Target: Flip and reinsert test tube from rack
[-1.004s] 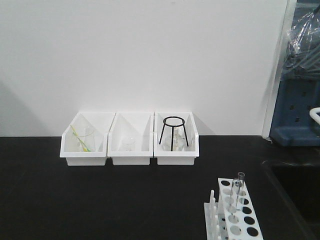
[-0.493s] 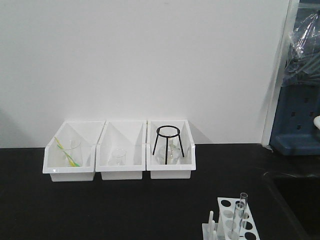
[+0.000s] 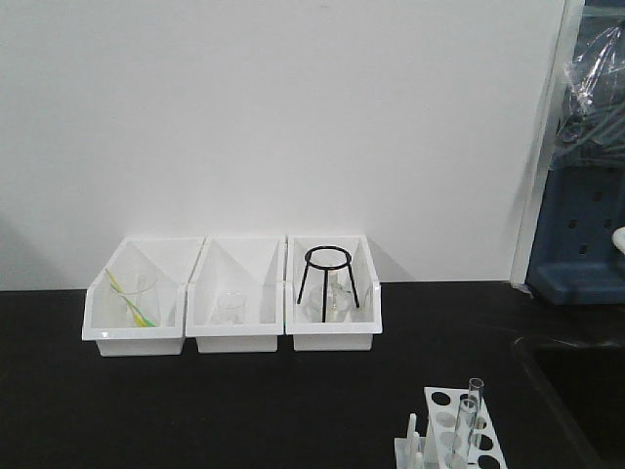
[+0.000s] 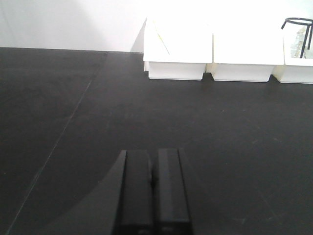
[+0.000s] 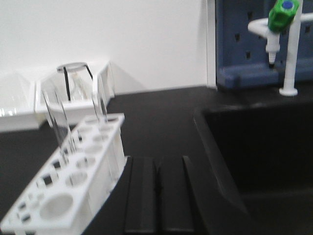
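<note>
The small white rack (image 3: 451,440) stands at the bottom right of the black bench, cut by the frame's edge. Two clear glass test tubes (image 3: 468,418) stand upright in its holes. In the right wrist view the rack (image 5: 73,176) is just left of my right gripper (image 5: 157,161), with the tubes (image 5: 55,122) rising from it. The right gripper is shut and empty, low over the bench. My left gripper (image 4: 152,156) is shut and empty over bare black bench, far from the rack. Neither gripper shows in the front view.
Three white bins (image 3: 239,340) stand in a row against the back wall; they hold a beaker with a yellow-green rod (image 3: 132,298), a small flask (image 3: 231,308) and a black tripod stand (image 3: 329,278). A sunken sink (image 5: 259,147) lies right of the rack, with a blue pegboard (image 5: 244,44) and a green-capped tap (image 5: 281,14) behind.
The front view shifted over the second: the bins now sit lower and further left, and the rack sits lower in the frame. Since half a second ago almost nothing has moved.
</note>
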You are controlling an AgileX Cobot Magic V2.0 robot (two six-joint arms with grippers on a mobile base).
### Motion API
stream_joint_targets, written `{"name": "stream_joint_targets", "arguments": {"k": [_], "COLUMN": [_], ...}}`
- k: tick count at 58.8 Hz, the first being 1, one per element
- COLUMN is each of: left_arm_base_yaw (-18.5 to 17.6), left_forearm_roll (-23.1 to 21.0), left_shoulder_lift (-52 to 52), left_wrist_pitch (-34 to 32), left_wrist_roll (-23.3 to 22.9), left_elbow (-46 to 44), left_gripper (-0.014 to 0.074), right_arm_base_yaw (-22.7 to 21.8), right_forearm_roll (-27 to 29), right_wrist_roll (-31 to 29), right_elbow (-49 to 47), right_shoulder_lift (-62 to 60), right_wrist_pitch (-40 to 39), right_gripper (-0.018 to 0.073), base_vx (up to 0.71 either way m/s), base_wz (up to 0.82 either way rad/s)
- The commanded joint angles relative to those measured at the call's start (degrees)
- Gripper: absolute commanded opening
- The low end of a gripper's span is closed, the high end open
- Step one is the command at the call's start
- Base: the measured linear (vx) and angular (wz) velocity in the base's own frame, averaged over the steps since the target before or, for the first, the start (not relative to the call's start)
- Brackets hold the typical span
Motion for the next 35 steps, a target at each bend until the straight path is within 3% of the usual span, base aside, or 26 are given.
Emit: {"name": "stream_joint_targets", "arguments": {"k": [1, 9, 22, 35], "left_arm_base_yaw": [-0.2, -0.2, -0.2, -0.2], "left_forearm_roll": [-0.3, -0.3, -0.3, -0.3], "left_shoulder_lift": [-0.6, -0.6, -0.6, -0.6], "left_wrist_pitch": [-4.9, -4.9, -4.9, -4.9], "left_wrist_roll": [0.0, 0.0, 0.0, 0.0], "left_elbow": [0.1, 0.1, 0.1, 0.1], "left_gripper": [-0.0006, -0.0006, -0.0006, -0.0006], "right_arm_base_yaw": [-0.3, -0.3, -0.3, -0.3], "right_forearm_roll": [0.5, -1.5, -4.0, 0.6], "right_wrist_roll": [-0.4, -2.5, -6.8, -4.6], "right_elbow": [-1.7, -11.9, -31.2, -36.0], "right_shoulder_lift": [-0.6, 1.9, 23.8, 40.0], "right_wrist_pitch": [-11.9, -11.3, -13.3, -13.0], "right_gripper": [-0.0012, -0.0012, -0.0012, -0.0009], "base_vx": [0.0, 0.0, 0.0, 0.0], "base_wz": [0.0, 0.0, 0.0, 0.0]}}
